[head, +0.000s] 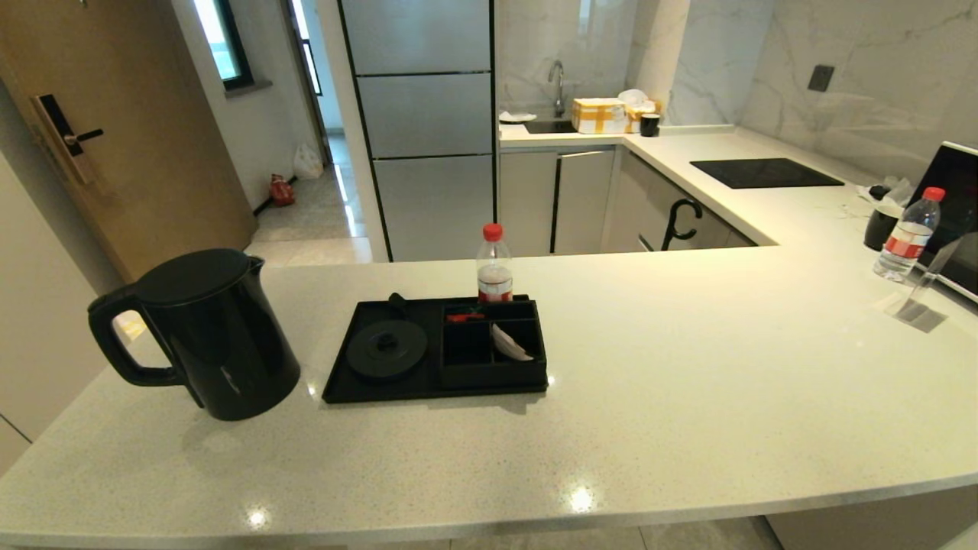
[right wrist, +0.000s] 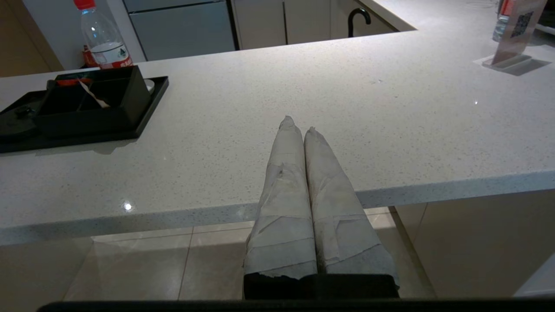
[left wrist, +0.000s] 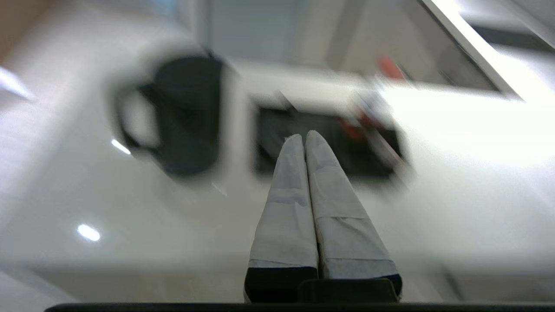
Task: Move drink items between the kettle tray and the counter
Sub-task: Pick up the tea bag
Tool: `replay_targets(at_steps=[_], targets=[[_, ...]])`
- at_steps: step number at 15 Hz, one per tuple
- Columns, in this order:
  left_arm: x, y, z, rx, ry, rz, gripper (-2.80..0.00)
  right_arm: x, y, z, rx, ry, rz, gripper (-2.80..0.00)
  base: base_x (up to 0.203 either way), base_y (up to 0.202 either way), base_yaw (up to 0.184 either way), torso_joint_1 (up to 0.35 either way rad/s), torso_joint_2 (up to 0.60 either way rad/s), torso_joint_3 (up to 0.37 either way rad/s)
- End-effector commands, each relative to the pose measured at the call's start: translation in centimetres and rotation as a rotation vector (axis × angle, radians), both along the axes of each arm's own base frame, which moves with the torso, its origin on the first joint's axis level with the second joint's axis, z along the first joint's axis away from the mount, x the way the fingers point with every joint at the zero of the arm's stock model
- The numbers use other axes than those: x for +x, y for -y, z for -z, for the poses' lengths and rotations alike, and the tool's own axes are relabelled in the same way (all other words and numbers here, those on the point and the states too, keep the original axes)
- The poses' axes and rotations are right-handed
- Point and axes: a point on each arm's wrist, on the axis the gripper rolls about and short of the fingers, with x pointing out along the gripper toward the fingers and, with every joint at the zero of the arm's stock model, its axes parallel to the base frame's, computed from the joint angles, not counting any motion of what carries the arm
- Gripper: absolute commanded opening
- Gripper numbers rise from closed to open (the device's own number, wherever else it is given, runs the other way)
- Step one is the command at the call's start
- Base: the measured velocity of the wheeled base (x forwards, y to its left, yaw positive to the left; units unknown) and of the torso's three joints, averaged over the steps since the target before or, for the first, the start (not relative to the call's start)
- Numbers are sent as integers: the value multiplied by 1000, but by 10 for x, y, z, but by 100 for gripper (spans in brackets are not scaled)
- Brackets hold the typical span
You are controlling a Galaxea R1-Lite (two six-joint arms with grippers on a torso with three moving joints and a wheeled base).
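A: Status, near to far?

B: Both grippers sit off the front edge of the counter (head: 688, 397), neither visible from the head camera. Right gripper (right wrist: 297, 123): jaws pressed together, empty, hanging just past the edge with floor tiles below it. Left gripper (left wrist: 303, 138): jaws also pressed together, empty, pointed toward the tray; that view is smeared, so I can't place it more precisely.

A: Task items?

B: Kettle (head: 210, 332) stands upright on the counter, lid on, just left of the kettle tray (head: 359, 389) and not touching it. Handle faces left, away from the tray. The round base disc (head: 386, 349) is bare, so my read is the kettle goes back on it. Sachet (head: 510, 345) leans tilted in a right-hand walled compartment, one end sticking up. Probably the easier pinch point.

A: Obstructions?

B: Red-capped bottle (head: 494, 263) stands at the tray's far edge, right behind the compartments. A small red item (head: 465, 315) lies in the far compartment, next to the sachet's. Compartment walls limit approach to from above. Farther out: second bottle (head: 907, 235) and an acrylic stand (head: 921, 302) far right, hob (head: 764, 173) beyond. None are in the path.
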Motion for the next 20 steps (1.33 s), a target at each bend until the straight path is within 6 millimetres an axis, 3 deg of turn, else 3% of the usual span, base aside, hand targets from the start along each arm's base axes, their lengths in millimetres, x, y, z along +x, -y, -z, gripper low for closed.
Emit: replay_targets(at_steps=[1, 3, 5, 8, 11, 13, 17, 20], targets=[[-69, 4, 29, -15, -47, 126, -280, 3, 0, 9, 0, -33, 0, -280, 0, 0, 0, 0, 0, 0], [-98, -13, 59, 5, -27, 150, -280, 3, 0, 9, 0, -32, 0, -280, 0, 0, 0, 0, 0, 0], [-90, -22, 87, -37, -105, 19, -280, 3, 0, 9, 0, -33, 0, -280, 0, 0, 0, 0, 0, 0], [-84, -20, 94, -91, -55, -67, -280, 3, 0, 9, 0, -32, 0, -280, 0, 0, 0, 0, 0, 0], [-79, -15, 141, -52, -8, -114, -280, 3, 0, 9, 0, -31, 0, -280, 0, 0, 0, 0, 0, 0], [-55, -16, 175, -9, 20, -167, -280, 3, 0, 9, 0, -31, 0, -280, 0, 0, 0, 0, 0, 0], [-11, -18, 213, 81, 293, -278, -280, 3, 0, 8, 0, -31, 0, -280, 0, 0, 0, 0, 0, 0], [-4, -17, 221, 204, 462, -256, -280, 3, 0, 9, 0, -31, 0, -280, 0, 0, 0, 0, 0, 0]])
